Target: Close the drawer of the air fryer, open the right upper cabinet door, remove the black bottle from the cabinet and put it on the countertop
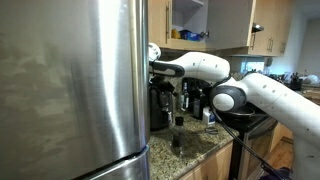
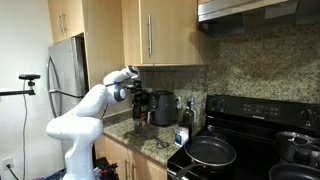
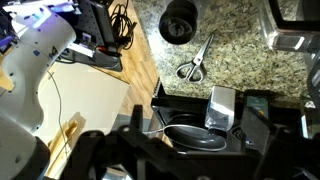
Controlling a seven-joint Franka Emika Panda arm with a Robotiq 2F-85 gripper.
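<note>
The wrist view looks down at a slant on the granite countertop (image 3: 240, 50). My gripper (image 3: 175, 152) hangs right above it, open, with nothing between its dark fingers (image 3: 90, 150). In both exterior views the gripper (image 1: 163, 70) (image 2: 135, 92) is at the top of the air fryer (image 1: 160, 108) (image 2: 140, 106). In an exterior view the right upper cabinet door (image 2: 168, 30) looks open. The black bottle is in view.
Scissors (image 3: 195, 62) and a dark round container (image 3: 180, 22) lie on the granite. Bottles stand beside the air fryer, then the black stove (image 2: 250, 135) with a pan (image 2: 210, 152). A steel fridge (image 1: 70, 90) flanks the counter.
</note>
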